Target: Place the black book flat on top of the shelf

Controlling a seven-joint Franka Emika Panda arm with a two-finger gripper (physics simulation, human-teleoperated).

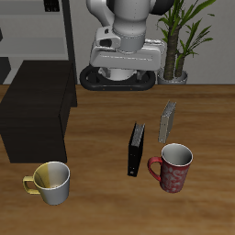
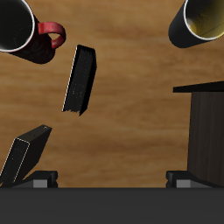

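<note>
The black book [image 1: 137, 149] stands upright on its edge on the wooden table, between the shelf and a red mug; it also shows in the wrist view [image 2: 80, 79]. The shelf [image 1: 37, 110] is a low black cabinet with a flat, bare top, and one corner of it shows in the wrist view [image 2: 206, 122]. My gripper [image 1: 122, 73] hangs high above the table, farther back than the book. Its fingertips [image 2: 39, 179] stand wide apart in the wrist view, with the gripper [image 2: 109, 179] open and empty.
A slim grey book [image 1: 168, 120] stands just behind the black one. A red mug [image 1: 174, 167] is beside the book, and a yellow mug [image 1: 53, 182] sits near the table's front edge before the shelf. A potted plant [image 1: 184, 37] and a grey rack [image 1: 46, 27] stand at the back.
</note>
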